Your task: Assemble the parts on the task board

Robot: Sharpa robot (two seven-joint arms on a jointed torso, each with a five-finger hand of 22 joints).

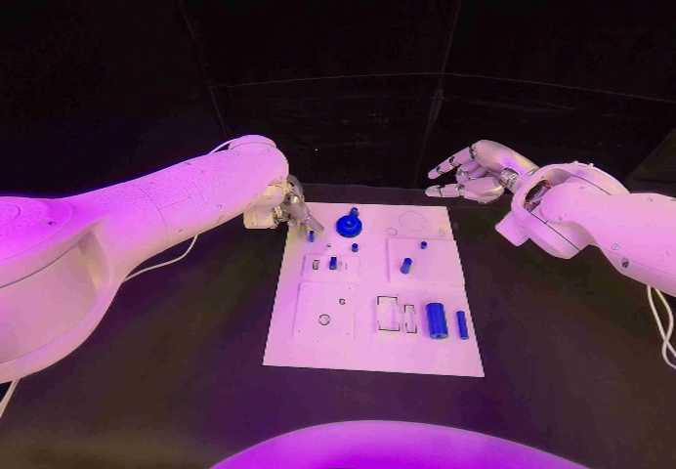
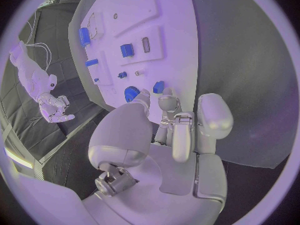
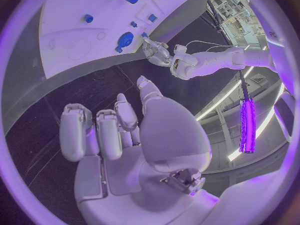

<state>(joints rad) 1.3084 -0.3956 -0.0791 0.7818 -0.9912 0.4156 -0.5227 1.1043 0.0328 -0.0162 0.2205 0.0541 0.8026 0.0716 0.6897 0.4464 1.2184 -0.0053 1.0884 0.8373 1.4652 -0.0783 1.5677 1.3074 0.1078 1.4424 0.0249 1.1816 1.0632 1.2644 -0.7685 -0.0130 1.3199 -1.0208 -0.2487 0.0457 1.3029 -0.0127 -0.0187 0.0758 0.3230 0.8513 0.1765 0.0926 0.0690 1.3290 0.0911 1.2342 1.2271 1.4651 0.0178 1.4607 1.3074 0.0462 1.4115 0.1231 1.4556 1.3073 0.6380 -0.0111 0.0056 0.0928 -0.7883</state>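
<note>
The white task board (image 1: 369, 337) lies in the middle of the black table. My left hand (image 1: 289, 210) hovers at the board's far left corner and is part open above a small blue peg (image 1: 310, 234) standing on the board; the left wrist view shows that peg (image 2: 159, 87) just past the fingertips (image 2: 167, 101). A round blue knob (image 1: 350, 227) stands beside it on the board's far edge. My right hand (image 1: 472, 171) hangs raised beyond the far right corner, fingers apart and holding nothing. Small blue pegs (image 1: 405, 265) stand mid-board.
A blue cylinder (image 1: 437, 320) and a blue bar (image 1: 461, 324) lie near the board's near right side, next to rectangular slots (image 1: 388, 313). Black table surface (image 1: 564, 322) surrounds the board. A white cable (image 1: 659, 322) hangs by my right arm.
</note>
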